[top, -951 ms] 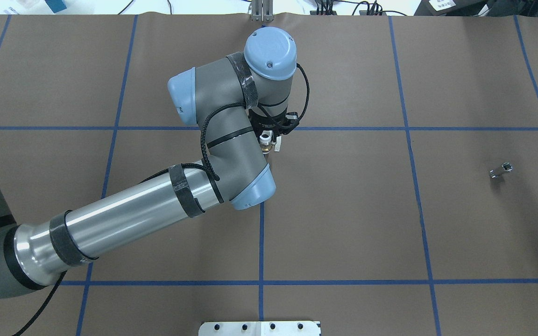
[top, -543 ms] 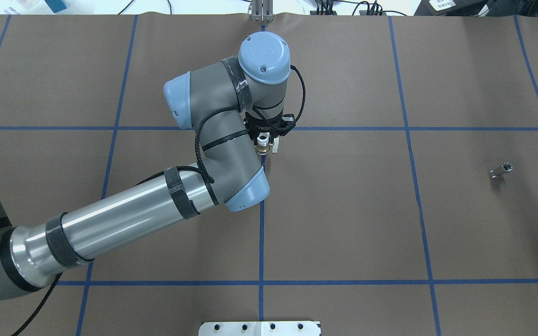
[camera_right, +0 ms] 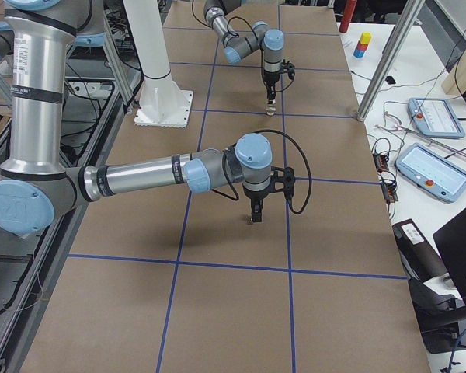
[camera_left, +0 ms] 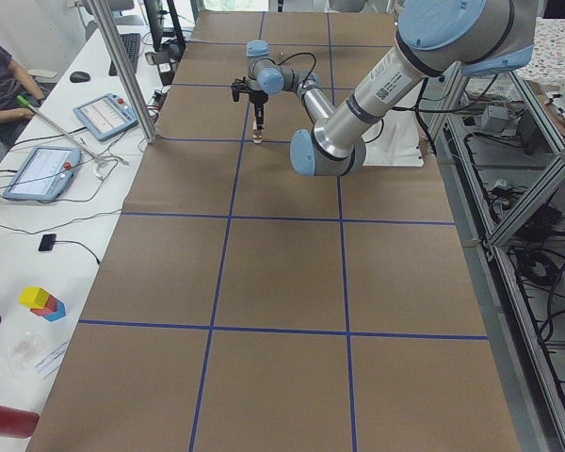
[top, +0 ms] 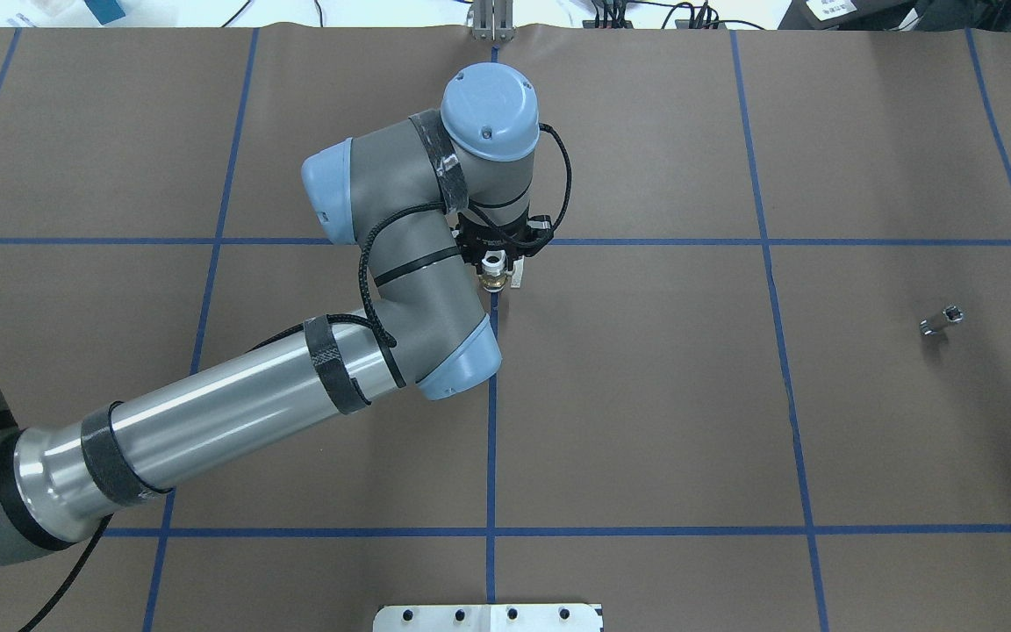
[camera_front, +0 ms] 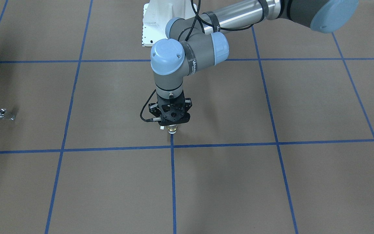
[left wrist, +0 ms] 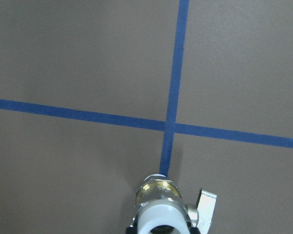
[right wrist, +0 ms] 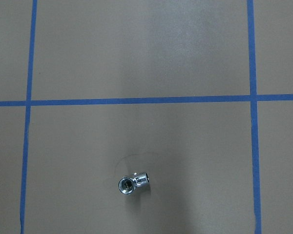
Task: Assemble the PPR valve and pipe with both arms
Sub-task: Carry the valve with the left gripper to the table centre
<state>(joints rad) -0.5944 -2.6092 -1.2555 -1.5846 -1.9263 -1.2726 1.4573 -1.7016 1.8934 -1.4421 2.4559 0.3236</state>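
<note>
Overhead exterior view: the left jaws pinch the PPR valve [top: 494,270], its white collar up between them and its brass end poking out below. The shiny little pipe [top: 942,321] lies on the table [top: 646,421], far from those jaws, not picked up. I cannot tell how the right jaws stand. Nothing is joined.

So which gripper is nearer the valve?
Left. The left gripper is shut on the valve itself. The right gripper hangs far off to the robot's right, roughly over the pipe.
</note>
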